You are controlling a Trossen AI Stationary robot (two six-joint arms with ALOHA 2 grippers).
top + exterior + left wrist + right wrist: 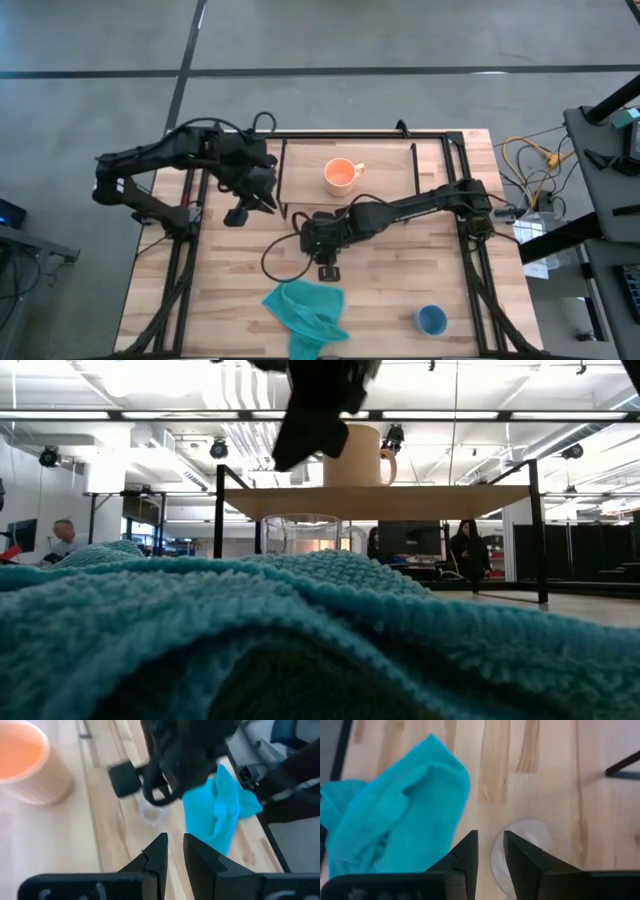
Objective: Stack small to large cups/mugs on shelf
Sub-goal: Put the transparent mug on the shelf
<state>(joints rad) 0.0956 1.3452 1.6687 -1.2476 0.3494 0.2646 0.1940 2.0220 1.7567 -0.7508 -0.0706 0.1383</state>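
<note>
Two grippers in view. Right gripper (490,852): fingers nearly together with only a narrow gap, holding nothing, poised directly over the clear glass cup (532,855), which stands on the tabletop (400,290) in front of the shelf (400,165), near the teal cloth (305,310). Left gripper (172,855): fingers likewise close with a slim gap, empty, hovering at the shelf's left end.

Three vessels:
- One clear glass cup: judged light, rigid, slick and breakable. Best taken across the rim or side wall with gentle pressure; the fingers would need to spread first.
- One orange mug (341,176), already upright on the shelf: stiff, somewhat heavier. Hold by the wall opposite the handle.
- One blue cup (431,320), near the table's front right, well apart from the others: rigid, round, apt to slip. Grip over the rim.

One shelf. One cloth: soft, not part of the stack.
</note>
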